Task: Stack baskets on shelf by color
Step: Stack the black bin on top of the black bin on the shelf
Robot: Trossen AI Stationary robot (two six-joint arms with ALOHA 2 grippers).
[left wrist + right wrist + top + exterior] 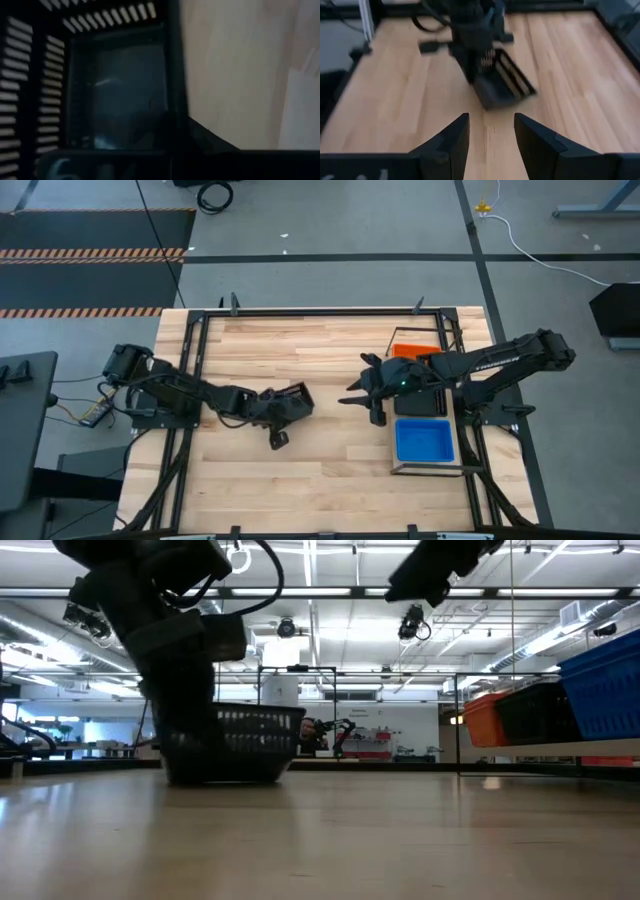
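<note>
- The left gripper [285,408] sits low over the middle of the wooden tabletop [300,480], closed on the rim of a black basket [245,743]; from table height that basket looks to rest on the wood, with the arm's dark bulk pressed against one end of it.
- Through the left wrist camera the black basket's slotted wall [30,100] and dark floor fill most of the picture, bare wood beside it.
- The right gripper [491,131] hangs in the air at the inner edge of the shelf [425,470], fingers [455,135] spread apart and holding nothing; it faces across the table toward the left arm and its basket.
- On the shelf, along the table's right side, three baskets stand in a row: an orange basket [412,351] at the far end, a second black one [535,710] in the middle, mostly hidden under the right arm from above, and a blue basket [425,441] nearest the front.
</note>
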